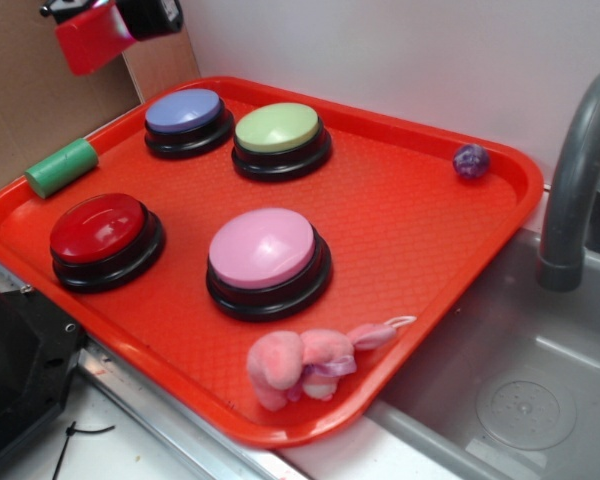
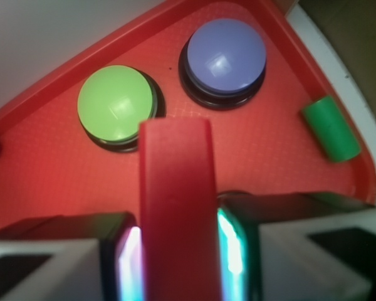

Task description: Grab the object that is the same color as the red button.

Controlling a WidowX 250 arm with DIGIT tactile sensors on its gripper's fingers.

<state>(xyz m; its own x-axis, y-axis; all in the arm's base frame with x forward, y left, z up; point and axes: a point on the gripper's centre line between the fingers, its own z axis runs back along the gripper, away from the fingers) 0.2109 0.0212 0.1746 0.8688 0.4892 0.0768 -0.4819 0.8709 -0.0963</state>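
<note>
High in the upper left, the gripper (image 2: 177,251) clamps the red block (image 2: 177,207); a loose pinch could drop it onto the tray (image 1: 420,270).

Oblique overview; close downward wrist view

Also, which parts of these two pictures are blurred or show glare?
Wrist view: the red block held in the end effector is close and soft, the finger pads glow with bright light; the green button is sharper. Exterior view: soft window glare on the red button and pink button; the end effector is blurred slightly.
</note>
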